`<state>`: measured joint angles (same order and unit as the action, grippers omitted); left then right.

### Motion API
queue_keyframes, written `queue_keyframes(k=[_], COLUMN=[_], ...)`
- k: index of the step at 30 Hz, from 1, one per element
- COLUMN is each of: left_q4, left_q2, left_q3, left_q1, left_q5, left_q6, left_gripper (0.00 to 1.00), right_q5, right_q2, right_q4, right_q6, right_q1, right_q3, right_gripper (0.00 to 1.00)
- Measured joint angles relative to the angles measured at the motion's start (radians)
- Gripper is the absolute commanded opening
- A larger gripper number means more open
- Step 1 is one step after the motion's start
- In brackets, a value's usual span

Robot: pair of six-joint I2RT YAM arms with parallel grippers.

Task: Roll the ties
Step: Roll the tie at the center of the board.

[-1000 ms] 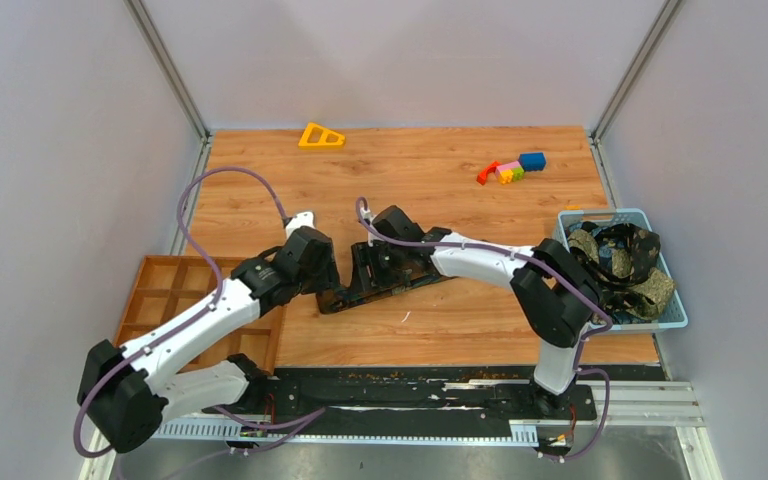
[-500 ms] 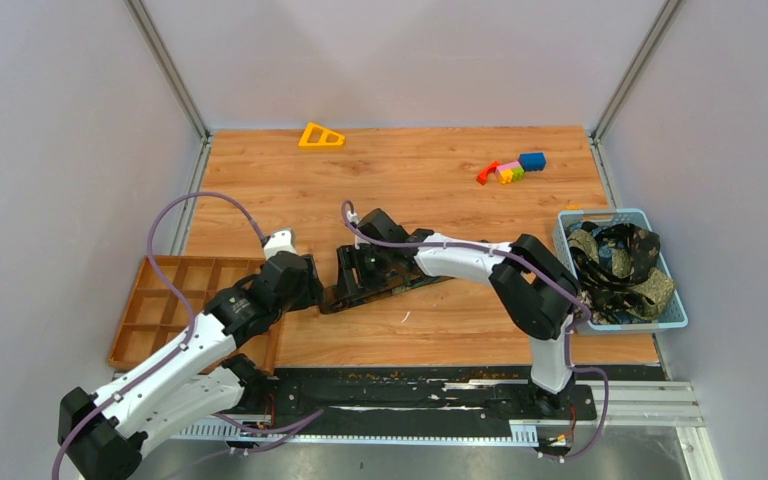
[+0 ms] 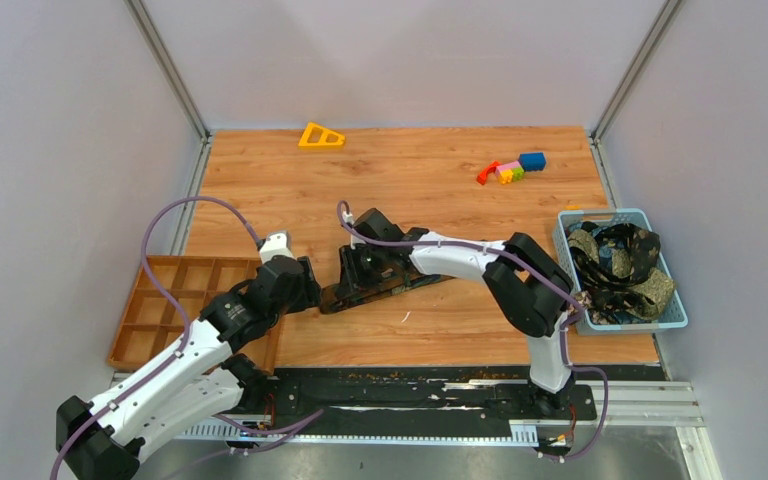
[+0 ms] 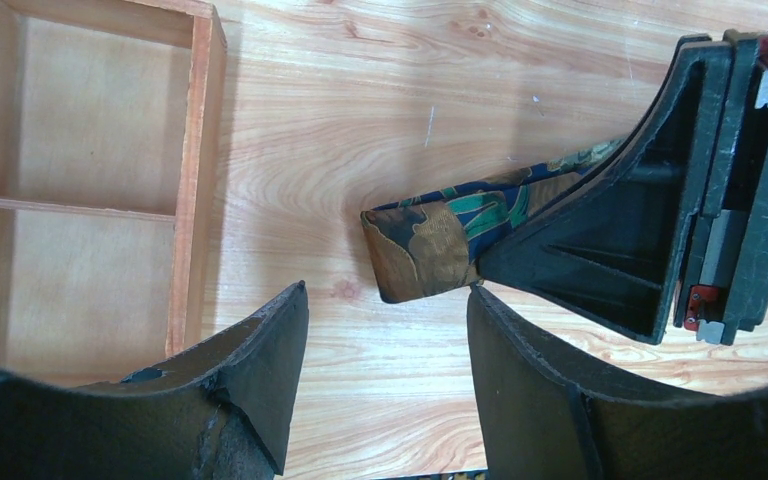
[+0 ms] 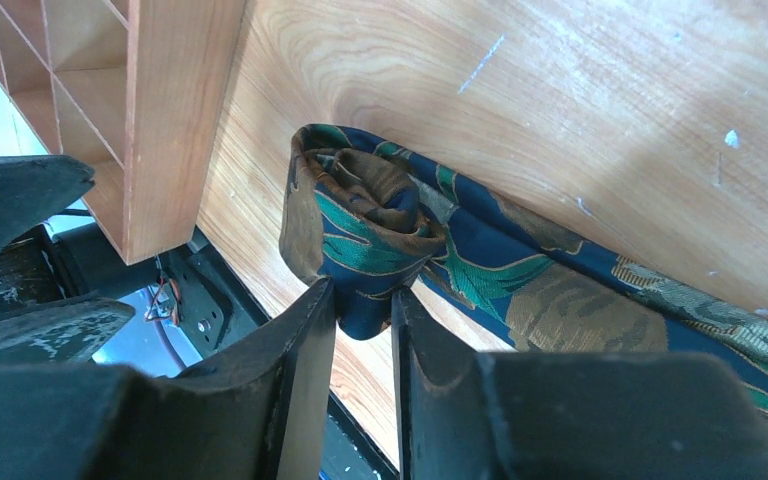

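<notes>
Right claw (image 5: 363, 295) has its two fingers nearly together, and it is pinching the bottom edge of the tie (image 5: 360, 215). That end of the tie is curled into a small, loose roll. The rest of the tie lies flat on the counter (image 3: 410, 180), running from the roll away toward 2 o'clock. Seen from above, the tie sits a little toward 6 o'clock from the middle of the counter.

Left claw (image 4: 386, 290) is wide open and holds nothing. It sits just beside the rolled end, with one finger on each side, not touching it.

More ties (image 3: 620, 255) are heaped in the blue basket (image 3: 673, 318) at 4 o'clock. The wooden tray (image 3: 160, 300) is at 8 o'clock, very close to the roll.

I think a few things could go wrong. The pinch looks like it has only a bit of cloth at the edge, so the roll could slip out and fall open. The roll is loose, so more turns could make it lopsided. The tray wall is so near that the roll or a finger could bump it. The two claws are close together, so if the open one shuts now it might hit the other one, not the cloth.
</notes>
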<state>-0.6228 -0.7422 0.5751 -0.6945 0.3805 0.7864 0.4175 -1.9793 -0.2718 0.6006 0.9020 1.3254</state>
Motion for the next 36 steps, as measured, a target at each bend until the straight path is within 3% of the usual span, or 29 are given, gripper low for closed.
queue_keyframes(k=[17, 27, 32, 36], left_q4=[0.023, 0.118, 0.182, 0.232], left_q2=[0.0, -0.03, -0.051, -0.05], left_q3=[-0.054, -0.127, -0.164, -0.192], left_q1=[0.0, 0.002, 0.026, 0.051], left_q5=[-0.022, -0.074, -0.132, -0.157], left_q6=[0.009, 0.043, 0.061, 0.075], left_gripper=[0.65, 0.65, 0.64, 0.64], right_q5=[-0.048, -0.06, -0.06, -0.06], right_q2=[-0.051, -0.056, -0.056, -0.056], right_q4=[-0.055, -0.056, -0.056, -0.055], right_q6=[-0.103, -0.127, -0.132, -0.135], right_q1=[0.0, 0.0, 0.0, -0.001], right_q3=[0.051, 0.049, 0.045, 0.041], right_gripper=[0.22, 0.22, 0.25, 0.36])
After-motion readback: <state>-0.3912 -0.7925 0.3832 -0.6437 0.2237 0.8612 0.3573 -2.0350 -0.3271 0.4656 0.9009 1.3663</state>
